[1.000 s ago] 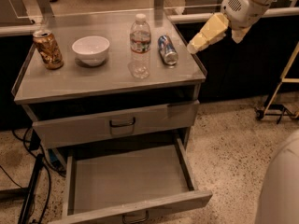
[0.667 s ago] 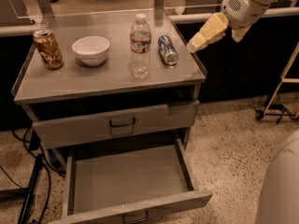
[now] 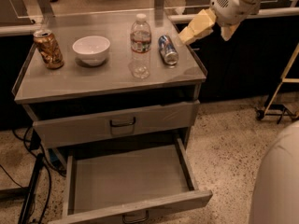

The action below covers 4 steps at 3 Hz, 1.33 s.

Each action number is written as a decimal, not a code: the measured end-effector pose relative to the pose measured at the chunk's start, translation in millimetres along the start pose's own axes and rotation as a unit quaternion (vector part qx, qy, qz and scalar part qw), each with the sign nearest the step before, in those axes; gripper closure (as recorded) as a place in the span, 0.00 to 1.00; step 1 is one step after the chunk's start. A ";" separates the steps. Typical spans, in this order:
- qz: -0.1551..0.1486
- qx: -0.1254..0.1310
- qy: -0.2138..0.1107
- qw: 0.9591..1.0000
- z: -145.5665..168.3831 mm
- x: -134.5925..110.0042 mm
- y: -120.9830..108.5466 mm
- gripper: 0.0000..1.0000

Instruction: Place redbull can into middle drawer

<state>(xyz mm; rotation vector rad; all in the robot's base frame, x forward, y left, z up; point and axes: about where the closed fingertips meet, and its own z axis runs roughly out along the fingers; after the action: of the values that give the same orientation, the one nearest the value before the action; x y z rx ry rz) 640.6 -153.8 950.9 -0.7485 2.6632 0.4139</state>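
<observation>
Logging the change first: your gripper (image 3: 204, 34) has crept a little left from where it hung a second ago. Its leading tip now sits just right of the blue can (image 3: 168, 50), above the desk's right rear corner, apart from it. Nothing else has shifted.

- Fingers (image 3: 196, 27): released and spread, with nothing between them.
- Blue can: lying on its side on the desk (image 3: 70, 80), right rear, silver end toward the front, just beside the water bottle (image 3: 140, 45). Same spot as before, untouched.
- Middle drawer (image 3: 126, 178): pulled out below the desk, its grey floor bare and ready to receive.
- Upper drawer (image 3: 117, 122): shut, handle centred.
- Bowl (image 3: 91, 49) and brown can (image 3: 48, 49): on the left half of the desk, well apart from the work.

Meaning for you: the approach is closing but the grasp is not yet made, so the task looks to be at an early stage. A can on its side may roll if one finger meets it first, so bring both fingers down astride it. The bottle stands close on the far side, so mind you do not knock it. After that comes the lift, then the carry forward and down into the open drawer.
</observation>
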 end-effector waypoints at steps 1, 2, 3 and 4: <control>-0.006 0.022 -0.008 1.000 6.7 -39.6 11.7 0.00; -0.007 0.022 -0.011 1.000 8.7 -42.3 12.0 0.00; 0.001 0.026 -0.008 1.000 18.9 -51.5 5.1 0.00; 0.012 0.044 0.002 0.999 34.6 -66.1 -6.2 0.00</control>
<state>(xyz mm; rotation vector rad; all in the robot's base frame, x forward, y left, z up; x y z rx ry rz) 705.5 -117.0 945.0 -0.6937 2.6765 0.3003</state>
